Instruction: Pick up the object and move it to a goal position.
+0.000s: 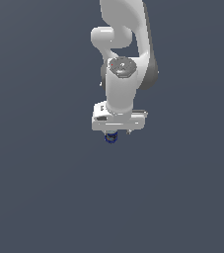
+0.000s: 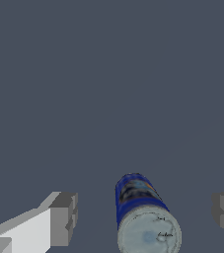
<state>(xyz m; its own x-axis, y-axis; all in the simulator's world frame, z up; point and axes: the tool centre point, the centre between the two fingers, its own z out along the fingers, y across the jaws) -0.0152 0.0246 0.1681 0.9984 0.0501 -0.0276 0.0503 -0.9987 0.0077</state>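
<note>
Exterior view
- Arm: white Panda arm [image 1: 126, 54] comes in from the top of the picture and points pretty much straight down, so you mostly see the wrist and the top of the hand.
- Gripper: the white gripper [image 1: 117, 132] hangs under the wrist; its wide body hides most of the fingers from this angle.
- Can: just a sliver of the dark-blue can [image 1: 111, 138] pokes out under the hand's lower edge, a bit toward the exterior view's left of the hand's middle. Way narrower than the hand.
- Floor: plain grey-blue floor [image 1: 39, 188] all around.

Wrist view
- Can: here the can [image 2: 143, 212] shows properly: dark-blue side with faint label marks, pale light-blue/white round top facing the camera. Looks like it's standing upright on the floor, seen from above at a slant.
- Fingers: two grey fingertips [image 2: 64, 218], one on each side of the can, spread wide apart. Clear gaps of floor between each pad and the can, so neither one touches it.
- Grip: nothing is held; the can sits between the spread fingers, nearer the far one than the white-backed one.
- Floor: same flat grey-blue floor [image 2: 108, 74] fills the rest.
</note>
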